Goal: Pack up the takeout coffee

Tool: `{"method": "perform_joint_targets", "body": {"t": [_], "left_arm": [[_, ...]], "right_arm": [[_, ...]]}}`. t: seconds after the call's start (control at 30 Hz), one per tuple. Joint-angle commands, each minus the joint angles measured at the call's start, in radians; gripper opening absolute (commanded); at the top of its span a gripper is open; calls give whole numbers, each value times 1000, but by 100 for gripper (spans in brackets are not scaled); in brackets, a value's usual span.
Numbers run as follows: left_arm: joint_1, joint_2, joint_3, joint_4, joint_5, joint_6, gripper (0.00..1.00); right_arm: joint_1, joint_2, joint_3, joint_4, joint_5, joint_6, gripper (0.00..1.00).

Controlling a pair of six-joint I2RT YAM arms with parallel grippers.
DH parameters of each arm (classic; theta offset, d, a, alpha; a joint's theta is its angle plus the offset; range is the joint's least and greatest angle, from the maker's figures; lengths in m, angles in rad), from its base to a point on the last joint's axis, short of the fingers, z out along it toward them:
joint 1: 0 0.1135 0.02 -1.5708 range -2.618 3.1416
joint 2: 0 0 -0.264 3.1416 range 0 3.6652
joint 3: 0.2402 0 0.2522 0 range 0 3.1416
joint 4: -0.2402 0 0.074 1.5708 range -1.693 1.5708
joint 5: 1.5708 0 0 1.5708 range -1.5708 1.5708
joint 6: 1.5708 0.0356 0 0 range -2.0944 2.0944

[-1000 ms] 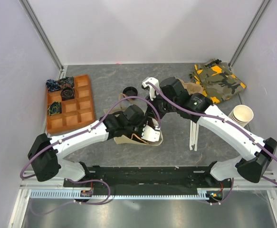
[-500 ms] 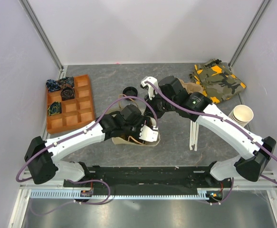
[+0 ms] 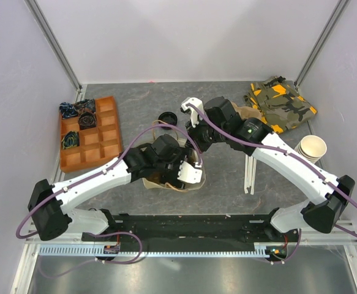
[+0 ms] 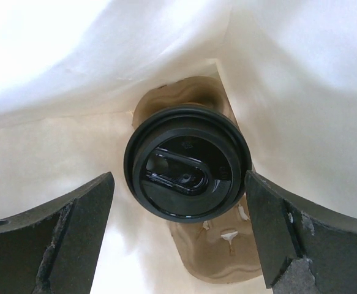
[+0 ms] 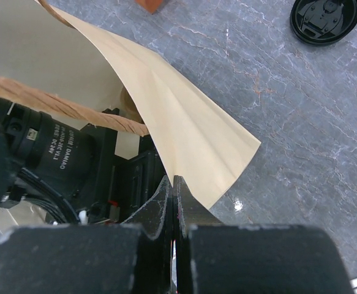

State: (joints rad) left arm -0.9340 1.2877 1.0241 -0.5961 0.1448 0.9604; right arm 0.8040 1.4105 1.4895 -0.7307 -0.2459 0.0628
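Observation:
The takeout coffee (image 4: 187,162), a cup under a round black lid, stands inside the tan paper bag (image 3: 158,182) on a brown pulp cup carrier (image 4: 239,254). My left gripper (image 4: 178,196) reaches into the bag and is open, one finger on each side of the lid with a small gap to it. In the top view the left gripper (image 3: 184,171) sits in the bag's mouth and hides the cup. My right gripper (image 5: 174,184) is shut on the edge of the bag (image 5: 184,128), holding that flap up beside the left wrist.
A loose black lid (image 3: 167,117) lies behind the bag. An orange compartment tray (image 3: 101,147) sits at the left, a camouflage cloth (image 3: 280,104) at the back right, a stack of pale cups (image 3: 311,148) at the right, and a white strip (image 3: 250,174) under the right arm.
The left arm has risen slightly over the bag, and the bag's mouth has moved slightly with it. The right arm has hardly moved.

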Motion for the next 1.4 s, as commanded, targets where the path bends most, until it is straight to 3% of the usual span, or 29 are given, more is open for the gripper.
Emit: {"method": "perform_joint_targets", "body": {"t": [0.0,0.87,1.37], "left_arm": [[8,-54,19,38,47,18,94],[90,-177,108,-11,197,66,95],[207,-87,243,-30,174,-92,91]], "right_arm": [[3,18,35,-12,-9,-1,0],[-48,119,110,-42,54,19,0],[-49,157,163,-47,53,-11,0]]}}
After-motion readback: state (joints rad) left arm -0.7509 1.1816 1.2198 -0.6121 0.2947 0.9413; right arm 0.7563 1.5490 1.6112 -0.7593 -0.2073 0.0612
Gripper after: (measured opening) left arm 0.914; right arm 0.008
